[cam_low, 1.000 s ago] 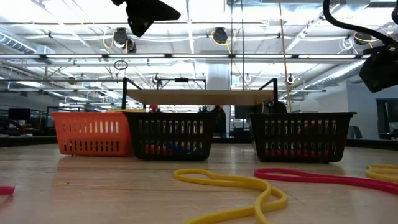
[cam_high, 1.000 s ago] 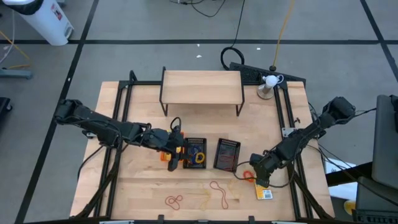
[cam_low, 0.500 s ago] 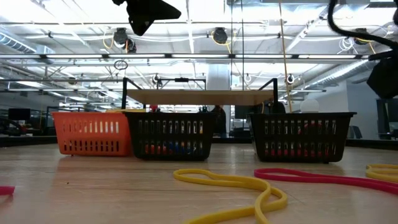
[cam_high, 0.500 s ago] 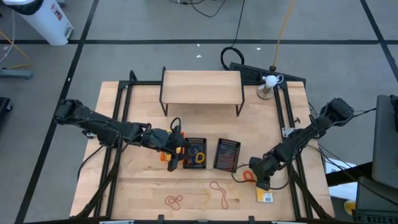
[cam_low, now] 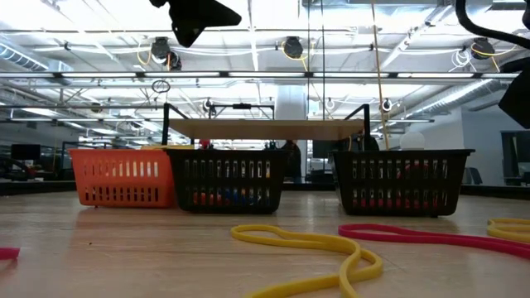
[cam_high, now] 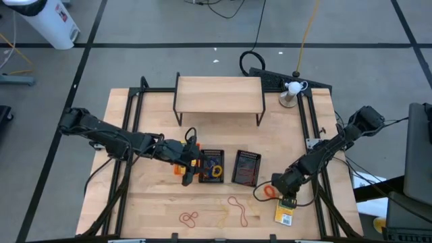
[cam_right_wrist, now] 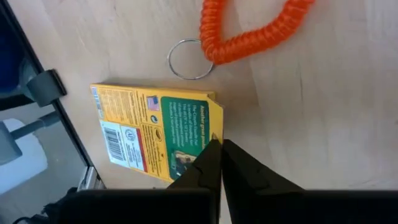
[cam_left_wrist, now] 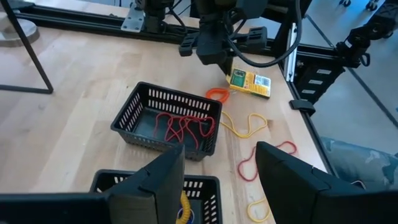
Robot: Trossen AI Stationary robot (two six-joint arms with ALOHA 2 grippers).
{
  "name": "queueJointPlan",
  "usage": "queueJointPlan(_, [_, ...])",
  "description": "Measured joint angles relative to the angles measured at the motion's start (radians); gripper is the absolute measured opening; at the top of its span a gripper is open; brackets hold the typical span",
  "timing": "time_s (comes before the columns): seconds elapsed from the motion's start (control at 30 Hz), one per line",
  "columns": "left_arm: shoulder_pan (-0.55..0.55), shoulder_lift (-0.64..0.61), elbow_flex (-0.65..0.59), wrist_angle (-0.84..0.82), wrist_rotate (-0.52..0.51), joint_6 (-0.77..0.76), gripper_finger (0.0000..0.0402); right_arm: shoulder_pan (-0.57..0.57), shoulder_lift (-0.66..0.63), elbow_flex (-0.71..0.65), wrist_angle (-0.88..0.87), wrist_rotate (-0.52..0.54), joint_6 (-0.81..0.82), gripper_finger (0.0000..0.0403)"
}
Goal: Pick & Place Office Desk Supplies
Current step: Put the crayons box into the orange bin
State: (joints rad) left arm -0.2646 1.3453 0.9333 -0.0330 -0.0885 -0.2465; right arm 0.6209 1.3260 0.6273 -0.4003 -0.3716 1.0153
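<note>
A yellow-and-green pack [cam_high: 285, 214] [cam_right_wrist: 158, 134] lies flat on the table near its right near corner. My right gripper [cam_high: 283, 197] [cam_right_wrist: 219, 152] is shut and slants down, with its tips at the pack's edge. An orange coil with a key ring [cam_right_wrist: 249, 31] lies just beyond. My left gripper [cam_high: 194, 170] [cam_left_wrist: 221, 180] hangs open and holds nothing, over the middle black bin [cam_high: 212, 166]. The orange bin [cam_low: 124, 177] stands on that bin's left. The right-hand black bin [cam_left_wrist: 168, 121] holds red bands. My right gripper has its shut fingertips at the pack's short edge, near one corner [cam_right_wrist: 213, 132], slanting down from above. The pack lies flat on the table. Whether the tips touch it, I cannot tell.
Loose rubber bands, red [cam_high: 189, 217] and yellow [cam_low: 315, 244], lie on the near part of the table. A light wooden shelf on black legs [cam_high: 219, 94] stands at the far middle. Black rails [cam_high: 314, 128] run along both sides of the table.
My right gripper has turned at the wrist and tipped further down over the pack. The pack now shows more fully in the high view and lies slightly turned. My left arm has kept still.
</note>
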Motion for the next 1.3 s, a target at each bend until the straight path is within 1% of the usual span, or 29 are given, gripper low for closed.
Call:
queueJointPlan(0.13, [0.000, 0.000, 0.000, 0.000, -0.021, 0.025, 0.0198, -0.002, -0.040, 0.000, 0.011, -0.025, 0.014, 0.0001])
queueJointPlan(0.3, [0.000, 0.000, 0.001, 0.000, -0.043, 0.072, 0.0198, -0.002, -0.155, 0.000, 0.015, -0.015, 0.063, 0.0001])
queueJointPlan(0.47, [0.001, 0.000, 0.001, 0.000, -0.081, 0.115, 0.0198, -0.002, -0.288, 0.000, 0.015, 0.053, 0.080, 0.0000])
queueJointPlan(0.63, [0.007, 0.000, 0.001, 0.000, -0.108, 0.121, 0.0198, -0.002, -0.411, 0.000, 0.015, 0.138, 0.050, 0.0000])
queueJointPlan(0.77, [0.024, 0.000, 0.001, 0.000, -0.165, 0.121, 0.0198, -0.002, -0.481, 0.000, 0.016, 0.196, -0.013, 0.0000])
queueJointPlan(0.87, [0.040, 0.000, 0.001, 0.001, -0.202, 0.114, 0.0198, -0.003, -0.509, 0.000, 0.030, 0.243, -0.086, 0.0000])
queueJointPlan(1.07, [0.066, 0.000, 0.001, 0.025, -0.205, 0.102, 0.0198, -0.025, -0.521, 0.000, 0.045, 0.309, -0.219, 0.0000])
queueJointPlan(1.3, [0.081, 0.000, 0.001, 0.037, -0.201, 0.015, 0.0198, -0.081, -0.519, 0.000, 0.091, 0.364, -0.369, 0.0000])
